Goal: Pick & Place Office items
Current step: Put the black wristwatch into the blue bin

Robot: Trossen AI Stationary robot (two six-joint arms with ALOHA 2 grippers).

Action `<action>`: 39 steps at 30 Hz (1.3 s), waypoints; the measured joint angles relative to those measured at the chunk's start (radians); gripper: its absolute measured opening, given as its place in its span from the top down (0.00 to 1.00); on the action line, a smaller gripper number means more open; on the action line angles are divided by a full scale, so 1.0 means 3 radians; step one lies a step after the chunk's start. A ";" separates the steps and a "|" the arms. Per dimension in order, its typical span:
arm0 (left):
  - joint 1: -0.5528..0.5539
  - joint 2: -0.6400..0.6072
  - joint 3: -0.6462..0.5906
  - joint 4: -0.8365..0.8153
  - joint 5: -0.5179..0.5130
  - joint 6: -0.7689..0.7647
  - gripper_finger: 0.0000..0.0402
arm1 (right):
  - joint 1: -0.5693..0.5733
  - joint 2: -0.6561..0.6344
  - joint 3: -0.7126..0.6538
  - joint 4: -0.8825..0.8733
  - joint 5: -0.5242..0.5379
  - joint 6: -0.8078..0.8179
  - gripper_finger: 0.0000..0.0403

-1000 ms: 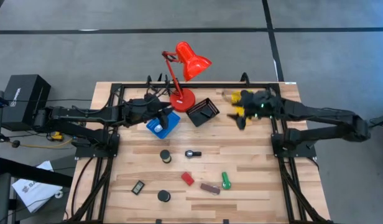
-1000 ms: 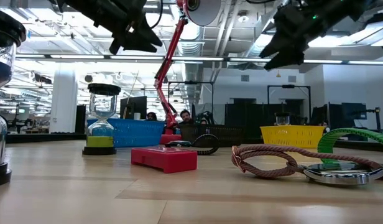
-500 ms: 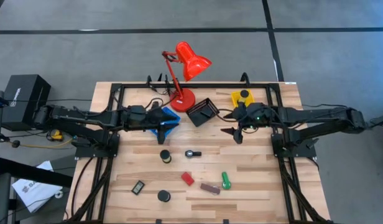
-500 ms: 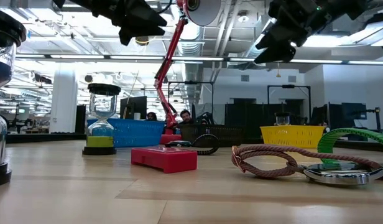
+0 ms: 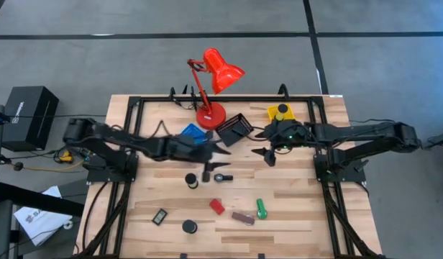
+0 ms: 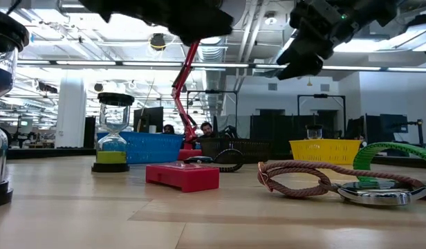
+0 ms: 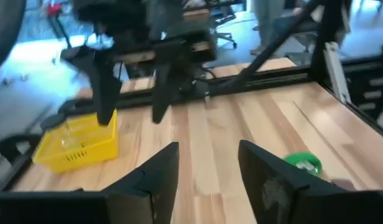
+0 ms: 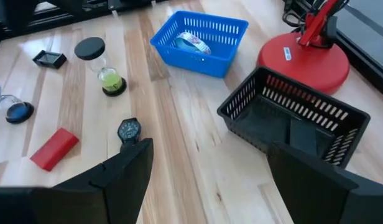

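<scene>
Office items (image 5: pixel 217 206) loose on table.

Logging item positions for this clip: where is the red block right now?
In the high view the flat red block lies on the wooden table's front half near the middle, between the black-capped round piece and the green-banded watch.

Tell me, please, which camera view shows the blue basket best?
The right wrist view: the blue basket shows whole, something lying inside. The high view has the left arm partly covering it, the low view only its side.
</scene>
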 joint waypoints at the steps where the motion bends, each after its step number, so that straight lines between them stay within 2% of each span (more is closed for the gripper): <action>1: 0.0038 0.0092 0.0072 -0.0002 0.0023 -0.0096 0.57 | 0.0000 -0.0015 0.0000 -0.0021 0.0000 0.0000 0.25; 6: 0.0143 0.0449 0.0344 -0.0279 0.0597 -0.0237 0.50 | 0.0000 -0.0042 -0.0003 -0.0167 0.0000 0.0001 0.25; 8: 0.0138 0.0617 0.0457 -0.0442 0.0676 -0.0342 0.50 | 0.0000 -0.0041 -0.0003 -0.0151 0.0000 0.0000 0.25; 15: 0.0094 0.1190 0.0909 -0.1328 0.0685 -0.0463 0.50 | 0.0000 -0.0045 -0.0003 -0.0170 0.0000 0.0001 0.25; 24: 0.0069 0.1555 0.0915 -0.1398 0.0683 -0.0481 0.52 | 0.0000 -0.0032 -0.0003 -0.0234 -0.0001 0.0001 0.25; 33: 0.0070 0.1582 0.0890 -0.1578 0.0656 -0.0478 0.53 | -0.0001 -0.0032 -0.0003 -0.0237 -0.0001 0.0001 0.25; 39: 0.0099 0.1582 0.0854 -0.1577 0.0655 -0.0482 0.61 | -0.0001 -0.0032 -0.0003 -0.0237 0.0000 0.0001 0.25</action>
